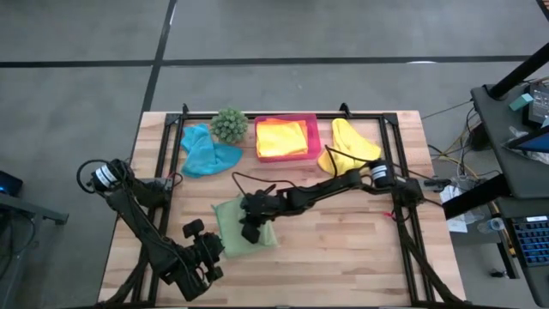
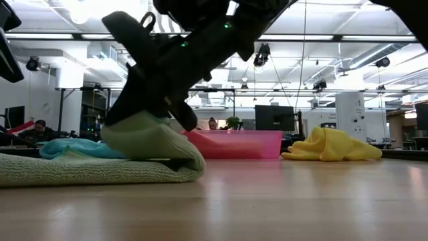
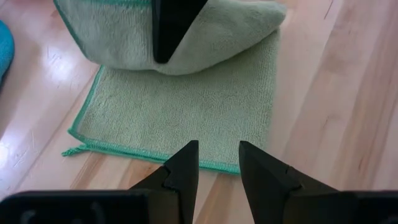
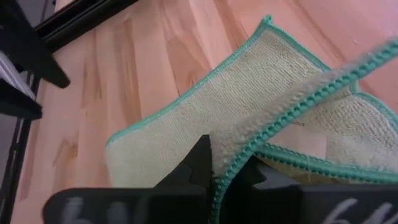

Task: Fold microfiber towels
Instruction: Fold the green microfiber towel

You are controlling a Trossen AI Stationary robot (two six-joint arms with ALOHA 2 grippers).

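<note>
Green towel [image 1: 243, 225], soft, light and limp, is spread on the table [image 1: 343, 257], one hemmed edge pinched in the closed right pincer [image 4: 217, 171] and lifted over the flat half beneath it. Sagging is to be expected, so the hem near a corner is judged the best hold. The left pincer [image 3: 217, 163] is held slightly apart, empty, just off the near edge.

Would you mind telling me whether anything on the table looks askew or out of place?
Nothing looks damaged or spilled. The teal towel and a yellow towel lie crumpled, unfolded, on either side of the pink tray. The light green towel is mid-fold, its edge pinched in the right gripper.
</note>
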